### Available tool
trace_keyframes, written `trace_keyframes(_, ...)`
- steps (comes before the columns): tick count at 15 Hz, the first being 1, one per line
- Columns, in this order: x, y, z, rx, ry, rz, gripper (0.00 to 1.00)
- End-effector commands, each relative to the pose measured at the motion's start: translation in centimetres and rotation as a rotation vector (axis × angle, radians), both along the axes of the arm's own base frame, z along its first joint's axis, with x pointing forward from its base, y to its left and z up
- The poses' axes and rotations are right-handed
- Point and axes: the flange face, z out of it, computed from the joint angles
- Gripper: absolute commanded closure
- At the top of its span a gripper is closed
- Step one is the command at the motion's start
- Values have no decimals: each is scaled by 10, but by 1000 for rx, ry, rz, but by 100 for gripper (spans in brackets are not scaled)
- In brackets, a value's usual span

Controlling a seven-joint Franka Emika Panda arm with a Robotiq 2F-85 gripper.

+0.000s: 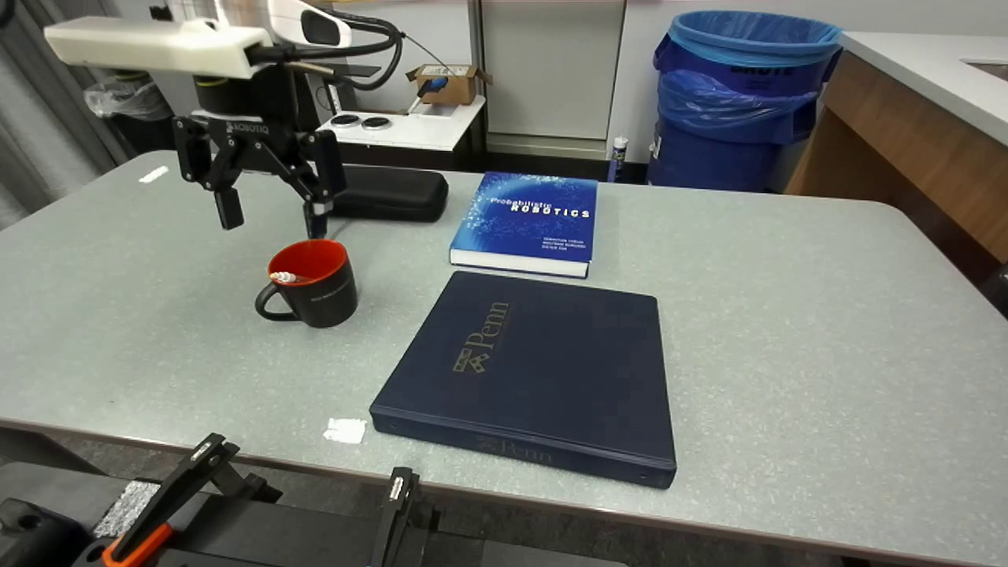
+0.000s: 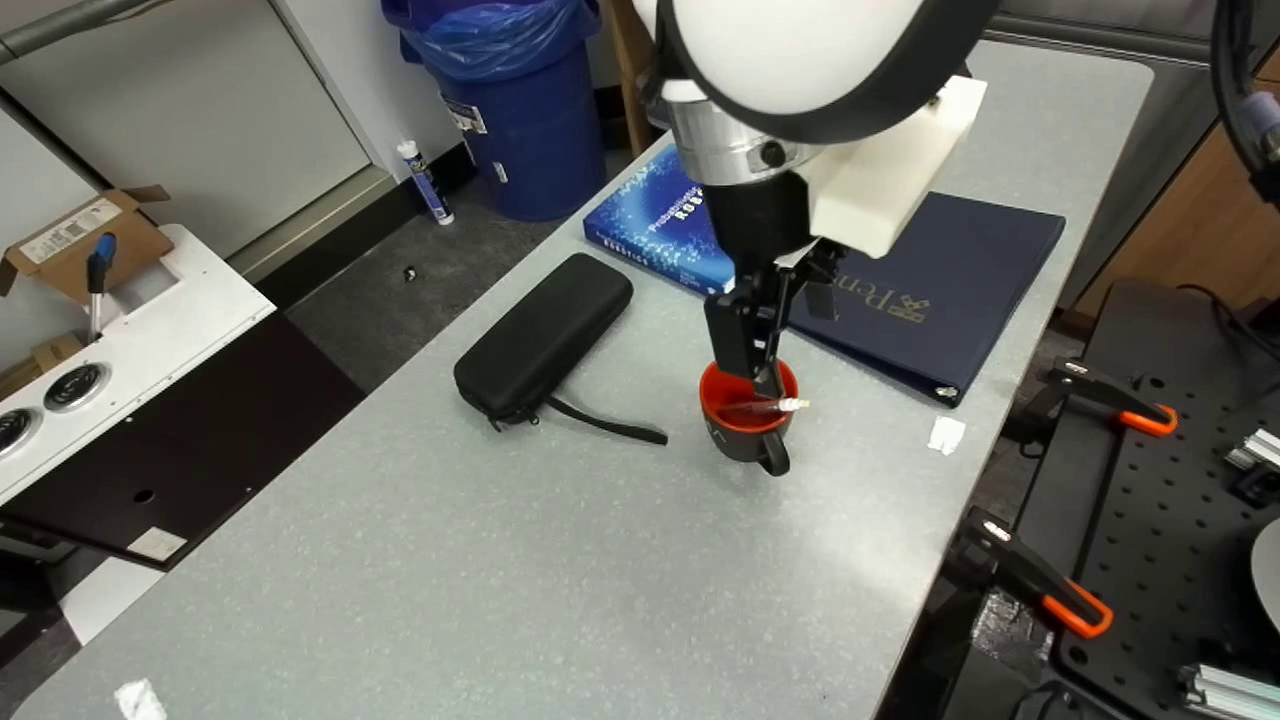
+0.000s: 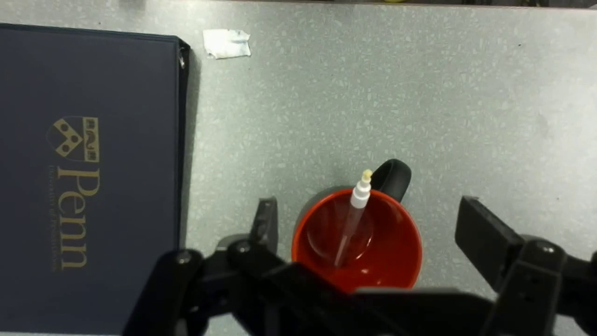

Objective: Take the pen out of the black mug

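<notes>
"Our black two-fingered claw (image 1: 273,222), how do we find it?"

"Spread wide; in the wrist view we see the squat black mug (image 3: 387,242), red inside, between the fingers."

"And the slim see-through pen (image 3: 353,217) with its white end?"

"Leaning inside the mug, we see, its white end up at the rim beside the handle."

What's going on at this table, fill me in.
A robot arm seems about to take a pen out of a black mug. Its gripper hangs open close above the mug, holding nothing. The pen leans inside, its white end poking past the rim, so it isn't out yet. A binder, a book and a black case lie nearby.
</notes>
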Motion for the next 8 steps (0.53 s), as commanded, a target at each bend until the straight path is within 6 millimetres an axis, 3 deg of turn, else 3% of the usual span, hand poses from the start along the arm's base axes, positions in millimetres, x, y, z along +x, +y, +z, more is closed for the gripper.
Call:
trace_keyframes(1, 1, -1, 1, 0, -1, -1, 0)
trace_keyframes(3, 1, -1, 2, 0, -4, -3, 0)
trace_keyframes(8, 2, 2, -22, -7, 51, -6, 0)
